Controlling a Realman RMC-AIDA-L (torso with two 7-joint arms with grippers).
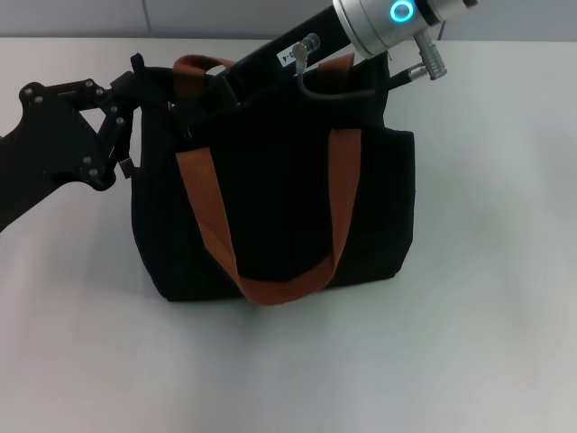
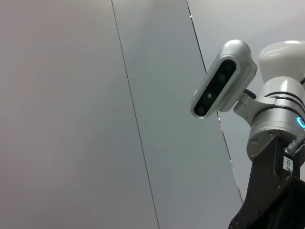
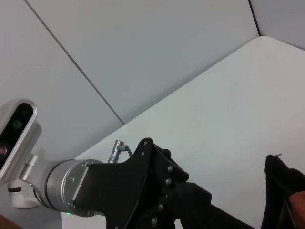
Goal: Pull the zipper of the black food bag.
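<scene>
A: status on zip?

B: can't confirm progress. black food bag [image 1: 270,207] stands upright mid-table [image 1: 487,298], orange-brown straps [image 1: 203,203] draped over the front. zipper not visible in any view, top edge is covered by both arms.

A: grippers?

B: left gripper [image 1: 135,135] is at the bag's top-left corner, looks like it's touching the fabric there, prob bracing it. right gripper [image 1: 212,95] reaches in from the far right and down to the top edge near the back strap. jaws: can't tell for either, black on black, tips hidden.

A: so done or not?

B: my read: both arms in position on the top edge, pull either in hand or about to start. no way to judge how far the track is closed.

A: wrist cams help?

B: barely. left wrist view shows wall + right arm's wrist cam [image 2: 221,86], no bag. right wrist view shows the left gripper [image 3: 157,191] linkage, table, and a sliver of bag [image 3: 283,191]. only the head view has the whole bag.
</scene>
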